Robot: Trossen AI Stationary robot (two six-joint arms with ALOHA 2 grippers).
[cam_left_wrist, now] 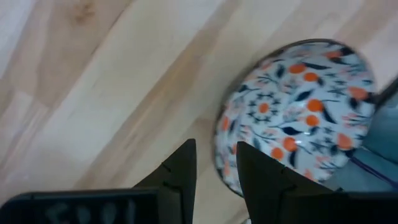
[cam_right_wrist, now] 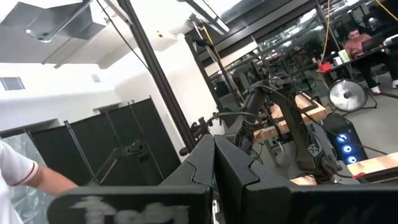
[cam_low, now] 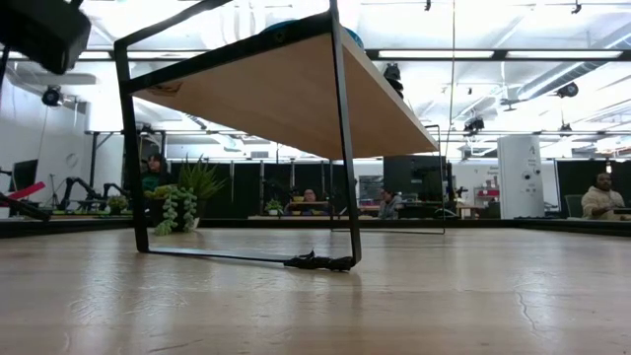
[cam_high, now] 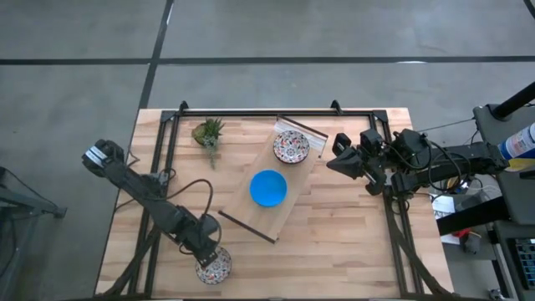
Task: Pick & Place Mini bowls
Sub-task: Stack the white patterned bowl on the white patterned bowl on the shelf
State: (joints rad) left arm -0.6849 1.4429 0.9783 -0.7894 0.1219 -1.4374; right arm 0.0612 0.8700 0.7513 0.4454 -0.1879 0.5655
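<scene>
A white mini bowl with red-and-dark pattern (cam_high: 215,267) sits near the table's near edge, and my left gripper (cam_high: 206,248) is part open above it; it also fills the left wrist view (cam_left_wrist: 298,112). A second patterned bowl (cam_high: 291,147) and a blue bowl (cam_high: 268,188) stand on the light wooden board (cam_high: 288,213). The low view shows this board as a raised shelf (cam_low: 286,99) on black legs. My right gripper (cam_high: 334,159) hangs shut off the board's right end, touching nothing; its fingers meet in its wrist view (cam_right_wrist: 214,171). My left gripper is nearing the patterned bowl's rim (cam_left_wrist: 221,146), on the side facing the arm. Both fingers are still above the bowl. The fingers come from above, slanting down. The bowl still rests on the table.
A small green plant (cam_high: 208,132) stands at the far left of the table beside the board. A black metal frame (cam_high: 276,109) runs along the table's far edge and sides. Bare wood lies right of the board and around the left arm. People sit in the room beyond.
</scene>
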